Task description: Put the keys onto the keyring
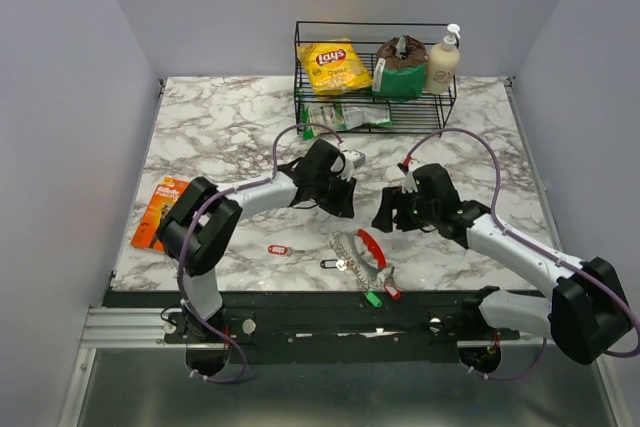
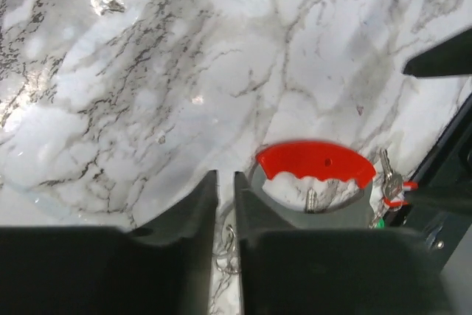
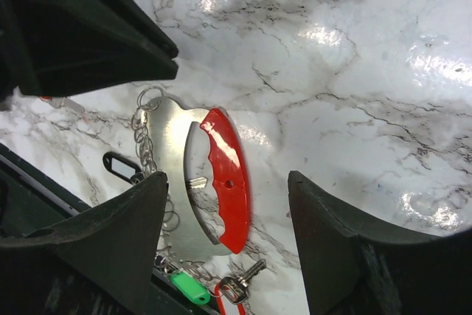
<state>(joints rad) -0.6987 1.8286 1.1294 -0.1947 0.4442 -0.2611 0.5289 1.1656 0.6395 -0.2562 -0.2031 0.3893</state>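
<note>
Though threading looks barely begun, keys [image 1: 378,293] with green and red tags lie mid near edge, touching the keyring [image 1: 344,263] bunch. Right gripper [image 1: 395,209]: spread wide, empty, hovering over it. Left gripper [image 2: 226,182]: nearly closed, empty. Next calls for pinning the ring; chain [image 3: 144,145] clutters it. Lone red tag [image 1: 277,249] beside; wire rack [image 1: 375,97], far edge.

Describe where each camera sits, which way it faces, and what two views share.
Top external: high behind the bases, facing down over the table; left arm, right arm show.
Left wrist: on the left gripper, facing down; nearly closed fingers show.
Right wrist: on the right gripper, facing down; spread fingers show.
Both wrist views share the red loop.
</note>
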